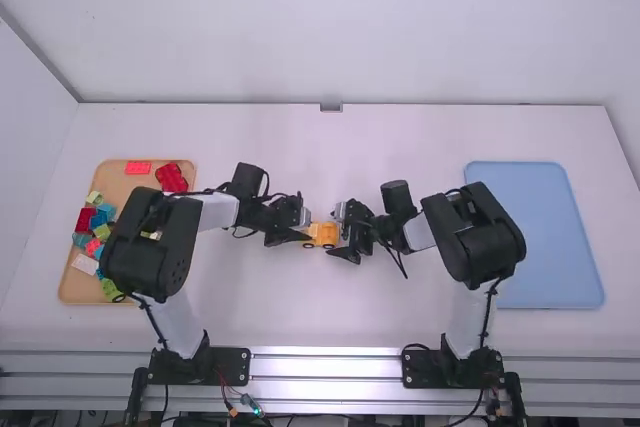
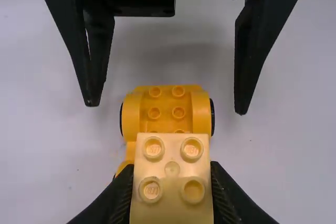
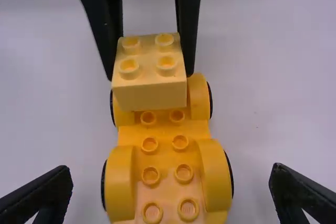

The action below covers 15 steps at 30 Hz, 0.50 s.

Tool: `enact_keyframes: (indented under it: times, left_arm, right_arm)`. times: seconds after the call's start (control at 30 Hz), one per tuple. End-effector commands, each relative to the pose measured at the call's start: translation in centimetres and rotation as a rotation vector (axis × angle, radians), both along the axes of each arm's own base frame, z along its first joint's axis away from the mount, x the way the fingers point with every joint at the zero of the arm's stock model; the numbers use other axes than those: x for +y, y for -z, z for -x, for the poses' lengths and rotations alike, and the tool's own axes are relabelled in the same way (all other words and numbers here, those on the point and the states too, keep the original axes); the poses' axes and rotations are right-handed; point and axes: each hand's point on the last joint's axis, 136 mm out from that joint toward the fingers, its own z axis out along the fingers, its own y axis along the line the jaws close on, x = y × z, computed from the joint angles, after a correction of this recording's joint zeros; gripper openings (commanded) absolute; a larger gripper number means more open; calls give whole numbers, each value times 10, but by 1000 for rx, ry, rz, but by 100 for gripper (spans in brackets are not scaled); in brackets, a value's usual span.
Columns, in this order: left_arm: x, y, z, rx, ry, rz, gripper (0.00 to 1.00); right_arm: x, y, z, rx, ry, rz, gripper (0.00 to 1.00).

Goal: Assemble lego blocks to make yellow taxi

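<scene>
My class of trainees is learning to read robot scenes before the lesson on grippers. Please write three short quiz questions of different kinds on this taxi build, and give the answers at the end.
1. What is the left gripper holding?
2. True or false: the right gripper stands open.
3. The tray at the right side of the scene is: (a) green, (b) blue, (c) red.

Key: 1. A pale yellow block, with four studs on top. 2. True. 3. (b).
</scene>
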Motion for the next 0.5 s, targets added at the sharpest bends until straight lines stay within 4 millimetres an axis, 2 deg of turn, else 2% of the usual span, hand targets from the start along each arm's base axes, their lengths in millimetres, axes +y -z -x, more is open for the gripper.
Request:
enact_keyframes:
  times: [0.0, 0.17, 0.47]
  left_arm:
    - [-1, -3, 4, 44, -48, 24, 17]
    - [-1, 0, 3, 19, -66, 38, 18]
    - [1, 2, 1, 29, -82, 25, 18]
  right_arm:
    - [8, 1, -4, 13, -13, -12, 99]
    - [14, 1, 0, -7, -38, -12, 99]
    - [13, 4, -1, -5, -24, 7, 99]
